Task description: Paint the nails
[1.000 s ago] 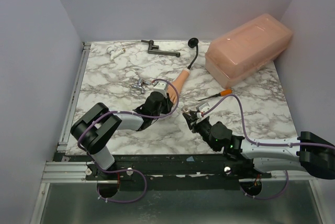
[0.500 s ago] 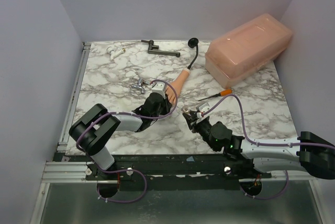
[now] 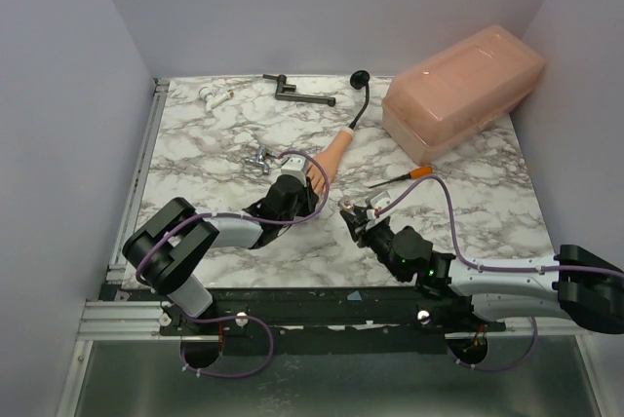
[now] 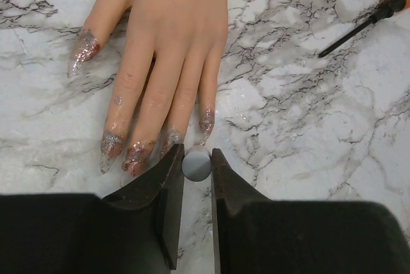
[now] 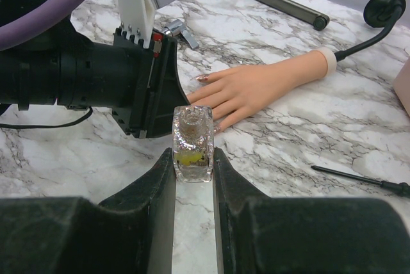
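One plastic hand (image 4: 166,37) lies palm down on the marble table (image 4: 307,133), its five nails (image 4: 136,157) glittery red. The left claw (image 4: 197,159) pinches one grey round cap (image 4: 196,164) just beside the fingertips. The right claw (image 5: 193,159) clamps one glass bottle (image 5: 192,134).

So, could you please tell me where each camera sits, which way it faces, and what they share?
Top external: above and behind the bases, looking down on the table; both arms, left tool and right tool show.
Left wrist: looks down past its tool, shut on a grey round piece, at the nails of the mannequin hand.
Right wrist: low, looks across the table at that hand and the left arm; its tool holds a glitter bottle.
Shared: all show the hand.
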`<action>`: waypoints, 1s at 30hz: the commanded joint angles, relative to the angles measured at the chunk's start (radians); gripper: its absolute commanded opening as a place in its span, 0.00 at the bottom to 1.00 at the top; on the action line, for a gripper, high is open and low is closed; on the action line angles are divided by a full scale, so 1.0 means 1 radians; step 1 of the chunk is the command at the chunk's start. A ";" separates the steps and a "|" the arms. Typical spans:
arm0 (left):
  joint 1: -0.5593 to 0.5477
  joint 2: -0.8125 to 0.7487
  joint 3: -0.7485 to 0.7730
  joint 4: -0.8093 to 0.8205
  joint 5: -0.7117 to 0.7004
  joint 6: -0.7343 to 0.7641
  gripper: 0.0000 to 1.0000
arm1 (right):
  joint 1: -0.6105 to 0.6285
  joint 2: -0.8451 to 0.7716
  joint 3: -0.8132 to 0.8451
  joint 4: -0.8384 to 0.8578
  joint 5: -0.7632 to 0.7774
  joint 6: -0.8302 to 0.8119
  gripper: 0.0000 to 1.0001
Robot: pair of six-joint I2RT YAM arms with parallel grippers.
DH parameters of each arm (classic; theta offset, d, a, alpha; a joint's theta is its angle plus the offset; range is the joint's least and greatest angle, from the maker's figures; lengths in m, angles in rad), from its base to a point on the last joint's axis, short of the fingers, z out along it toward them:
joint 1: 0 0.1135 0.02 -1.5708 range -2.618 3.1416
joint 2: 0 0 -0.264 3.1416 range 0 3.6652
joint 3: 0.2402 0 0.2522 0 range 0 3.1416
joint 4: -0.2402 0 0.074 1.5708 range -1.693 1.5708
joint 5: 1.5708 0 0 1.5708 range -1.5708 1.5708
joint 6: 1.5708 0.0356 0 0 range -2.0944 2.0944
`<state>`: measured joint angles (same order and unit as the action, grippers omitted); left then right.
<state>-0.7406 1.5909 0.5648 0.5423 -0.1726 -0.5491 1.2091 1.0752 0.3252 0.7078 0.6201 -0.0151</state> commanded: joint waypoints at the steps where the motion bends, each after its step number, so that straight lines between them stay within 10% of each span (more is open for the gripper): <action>1: -0.008 -0.029 -0.018 0.061 -0.018 0.026 0.00 | -0.002 0.003 0.024 0.014 0.024 0.012 0.01; 30: -0.008 0.097 0.114 0.025 0.001 0.081 0.00 | -0.003 0.035 0.049 -0.004 0.030 0.012 0.01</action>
<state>-0.7418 1.6627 0.6403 0.6014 -0.1692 -0.4755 1.2091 1.1057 0.3447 0.7006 0.6205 -0.0151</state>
